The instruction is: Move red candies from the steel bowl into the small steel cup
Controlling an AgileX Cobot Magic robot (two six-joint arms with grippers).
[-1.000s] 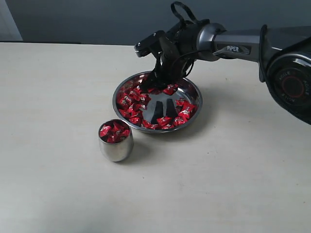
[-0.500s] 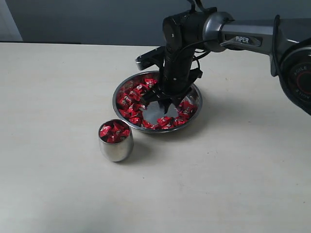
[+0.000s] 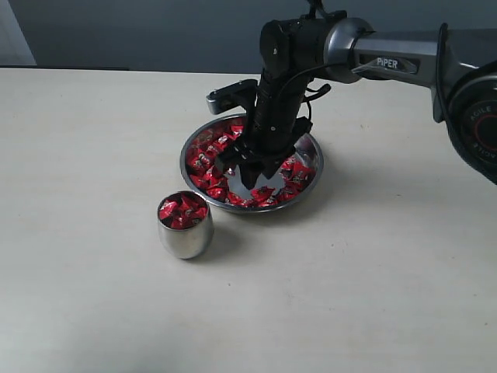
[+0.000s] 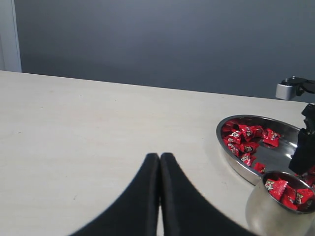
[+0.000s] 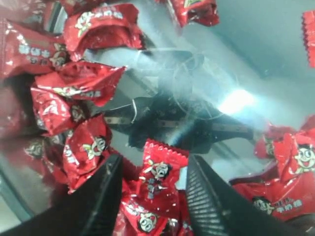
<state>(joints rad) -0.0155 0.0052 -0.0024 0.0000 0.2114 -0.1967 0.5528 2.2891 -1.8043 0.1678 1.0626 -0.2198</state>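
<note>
The steel bowl [image 3: 317,172] sits mid-table with several red candies [image 3: 206,159] ringed round its bare bottom. My right gripper [image 3: 248,167] points down into it, open. In the right wrist view its fingers [image 5: 106,189] stand either side of one upright candy [image 5: 160,174], with small gaps on both sides; the gripper's middle is at the candy [image 5: 155,162]. The small steel cup [image 3: 185,237] stands just in front of the bowl's left, with candies [image 3: 182,211] up to its rim. My left gripper [image 4: 160,157] is shut and empty, well above bare table, out of the exterior view.
The right arm [image 3: 388,62] reaches in from the right over the bowl's far side. In the left wrist view the bowl [image 4: 236,164] and cup [image 4: 266,216] lie off to one side of the shut fingers. A grey wall runs behind the table.
The right gripper swung from the bowl's far rim to its middle, turned downward, then shifted slightly left and lower among the candies. Bowl and cup have not moved.
</note>
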